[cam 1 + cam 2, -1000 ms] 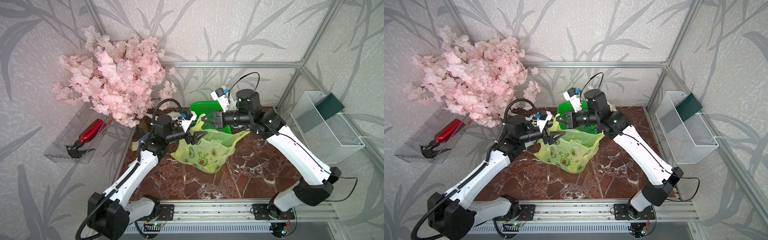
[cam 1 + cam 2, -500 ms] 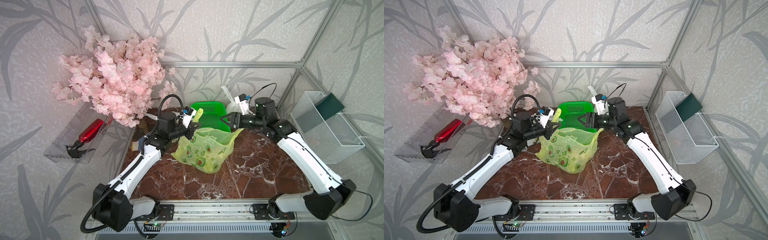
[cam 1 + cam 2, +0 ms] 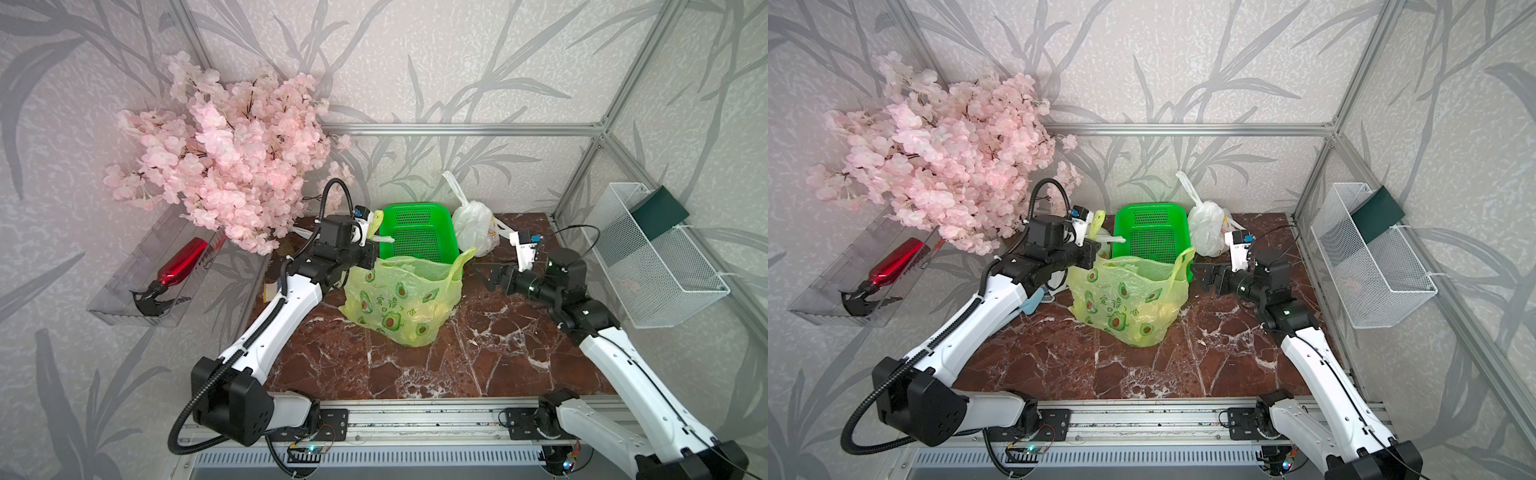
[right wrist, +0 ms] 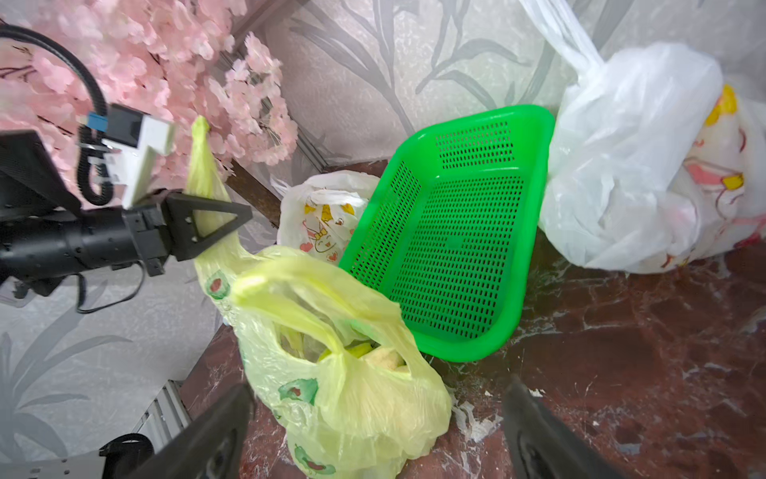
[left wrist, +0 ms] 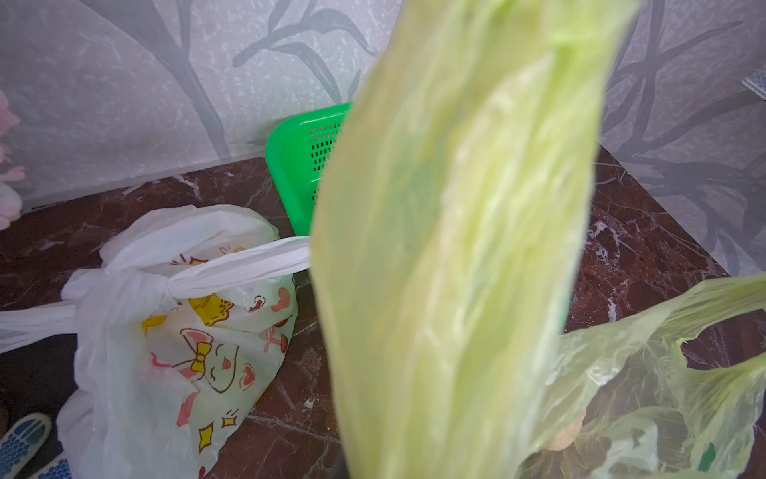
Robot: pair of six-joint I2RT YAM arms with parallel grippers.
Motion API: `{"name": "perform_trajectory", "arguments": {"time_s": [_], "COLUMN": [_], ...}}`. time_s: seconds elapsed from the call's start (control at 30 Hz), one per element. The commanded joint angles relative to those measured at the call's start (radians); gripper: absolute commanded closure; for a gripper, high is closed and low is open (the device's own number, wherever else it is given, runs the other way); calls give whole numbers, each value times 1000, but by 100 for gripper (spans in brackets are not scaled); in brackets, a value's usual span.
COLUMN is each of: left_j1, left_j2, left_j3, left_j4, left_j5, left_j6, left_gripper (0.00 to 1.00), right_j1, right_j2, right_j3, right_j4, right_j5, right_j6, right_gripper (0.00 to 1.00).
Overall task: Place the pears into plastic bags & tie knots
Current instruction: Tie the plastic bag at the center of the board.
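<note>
While the left jaws are clamped tight on one handle (image 4: 203, 166) of the yellow-green bag (image 3: 399, 299), the right jaws stand spread wide and hold nothing. In the right wrist view the left arm's black fingers (image 4: 195, 232) pinch that handle, and its loose end pokes up above them. In the left wrist view the same handle (image 5: 456, 249) fills the frame as a blurred strip right in front of the jaws.

Between the two sets of jaws, in both top views, the avocado-printed bag (image 3: 1129, 299) sits on the marble tabletop (image 3: 498, 353) with its mouth open. Its other handle (image 3: 463, 259) stands free on the side nearest the right jaws, touching neither finger (image 4: 207, 435). A cream pear (image 4: 387, 358) shows through the bag's mouth, just ahead of the open right jaws.

Beyond the bag from both arms lies a green mesh basket (image 3: 415, 241). A white rabbit-print bag (image 5: 174, 331) rests just past the left jaws, beside the basket, closed by a knot (image 5: 157, 286). Another white bag (image 3: 473, 226) sits on the basket's other side, farther out than the right jaws and well apart from them.
</note>
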Motion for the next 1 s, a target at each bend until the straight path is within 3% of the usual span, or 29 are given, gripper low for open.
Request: {"name": "perform_trajectory", "arguments": {"time_s": [0.0,0.13,0.27,0.43,0.63,0.83,0.97], "left_j1": [5,6,5,5,5,5,4], "left_j2": [-16,-32,-49,-64,-68,-81,-95], "left_j3": [26,17,9,1,-10,-8,0], "left_j4": [-28,-26,-27,-33,-34,-50,-69], "left_j5": [1,15,30,49,59,45,51], "left_j6": [-25,-24,-19,-7,-9,-14,-25], "left_gripper": [100,100,100,100,100,100,100], "right_j1": [112,262,284,287,281,283,310], "right_j2": [-21,11,104,205,308,367,342], "right_j3": [-67,-184,-236,-234,-197,-158,-121], "right_j4": [208,427,608,744,822,833,741], "right_j5": [136,338,418,483,458,421,428], "right_j6": [-90,-171,-167,-182,-163,-145,-195], "right_gripper": [3,3,5,7,13,44,88]}}
